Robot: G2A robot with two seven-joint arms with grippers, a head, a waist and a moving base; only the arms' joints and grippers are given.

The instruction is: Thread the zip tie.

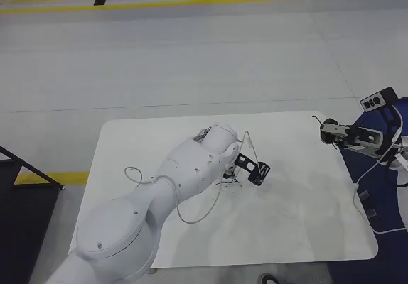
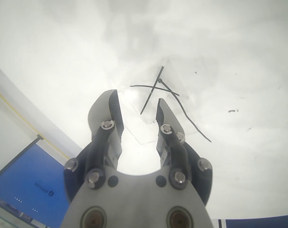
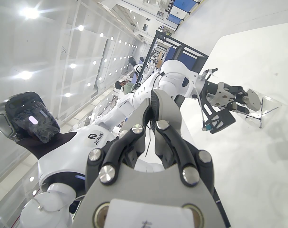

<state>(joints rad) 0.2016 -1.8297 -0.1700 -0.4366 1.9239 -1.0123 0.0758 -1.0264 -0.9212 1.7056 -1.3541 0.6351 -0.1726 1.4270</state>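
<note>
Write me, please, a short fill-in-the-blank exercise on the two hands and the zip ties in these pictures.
1. The left hand, above the loose ties, is ___.
2. The right hand is ___ on a tie.
3. The loose ties lying crossed on the table number ___.

Missing words: open; shut; three.

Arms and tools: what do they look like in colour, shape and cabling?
The left arm has a rounded glossy white shell with a thin white cable looped beside it. The left tool and right tool match: grey plate, black links, silver bolts, grey wedge fingers with black ribbed pads.
</note>
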